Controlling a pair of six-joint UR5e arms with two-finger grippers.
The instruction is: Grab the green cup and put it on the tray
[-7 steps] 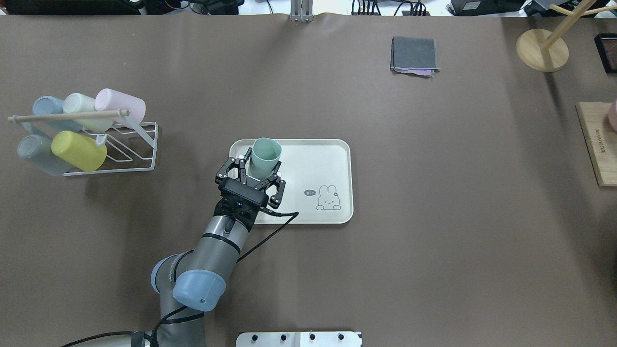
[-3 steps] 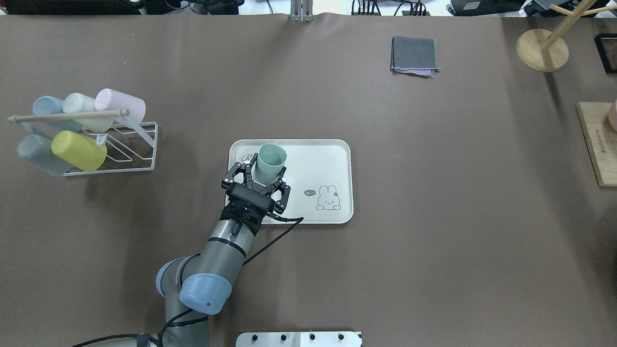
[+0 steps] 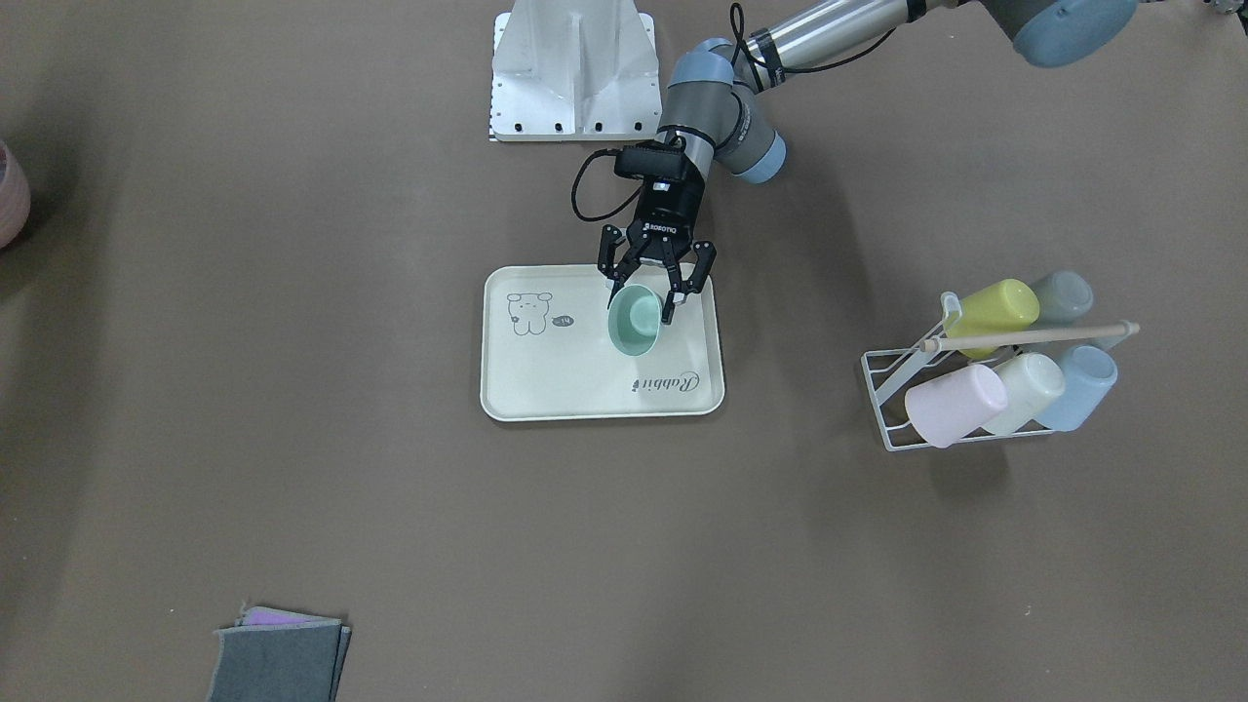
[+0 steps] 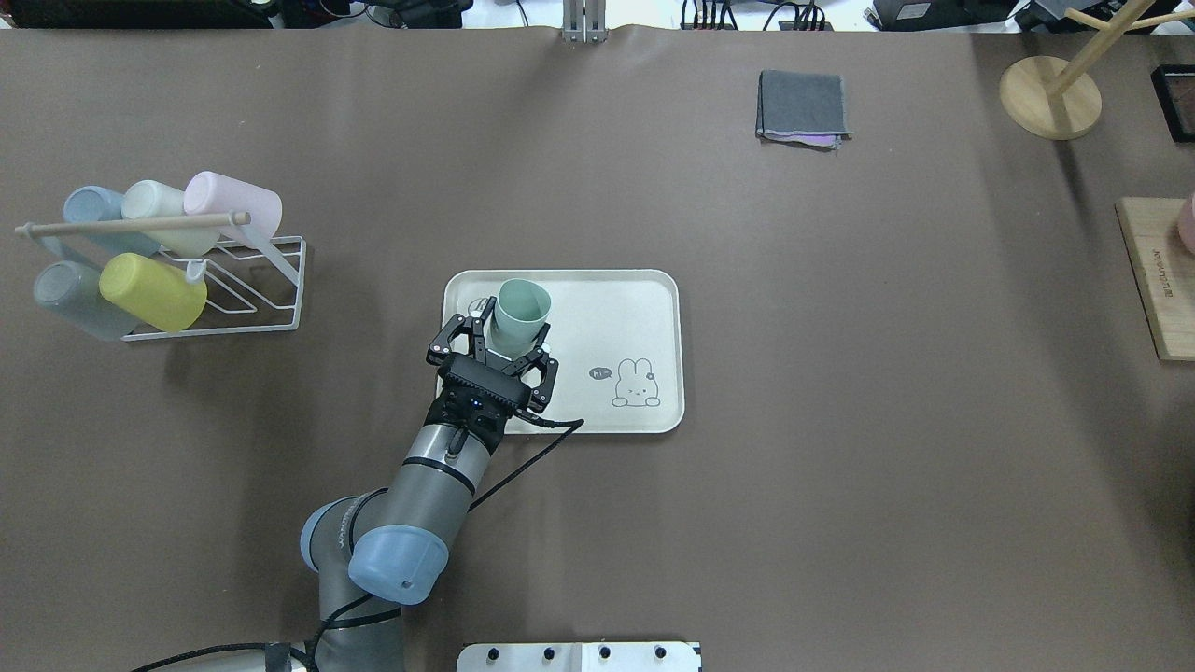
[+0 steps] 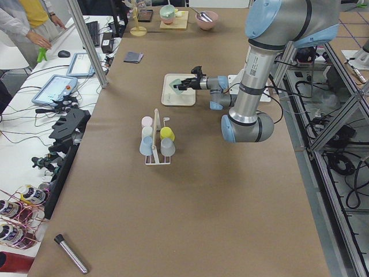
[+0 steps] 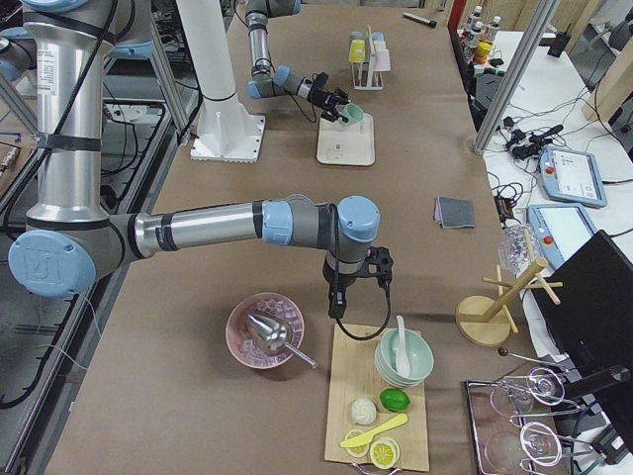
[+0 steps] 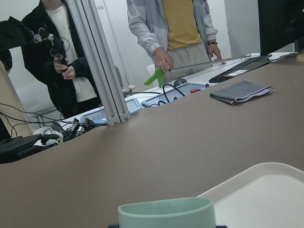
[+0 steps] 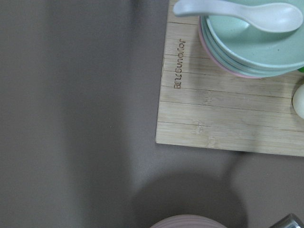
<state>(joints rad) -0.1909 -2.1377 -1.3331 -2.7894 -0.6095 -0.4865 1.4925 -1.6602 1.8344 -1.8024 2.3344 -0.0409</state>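
Note:
The green cup [image 4: 521, 308] is held a little tilted, mouth up, over the near-left part of the cream tray [image 4: 616, 317], close to the tray's script print [image 3: 663, 382]. My left gripper [image 4: 512, 329] reaches in from the robot's side and is shut on the green cup, one finger on each side of its wall. In the left wrist view the green cup's rim [image 7: 166, 211] fills the bottom edge, with the tray [image 7: 266, 190] beyond it. My right gripper [image 6: 336, 302] shows only in the exterior right view, far from the tray, above the table beside a wooden board; it is open.
A white wire rack [image 4: 233, 280] with several pastel cups stands left of the tray. A folded grey cloth [image 4: 803, 105] lies far right. A wooden stand [image 4: 1050, 93] and a wooden board [image 4: 1158, 280] with bowls sit at the right end. People stand beyond the table's far edge.
My left gripper carried the green cup a little to the right over the tray, then eased slightly back. The fingers stay around the cup.

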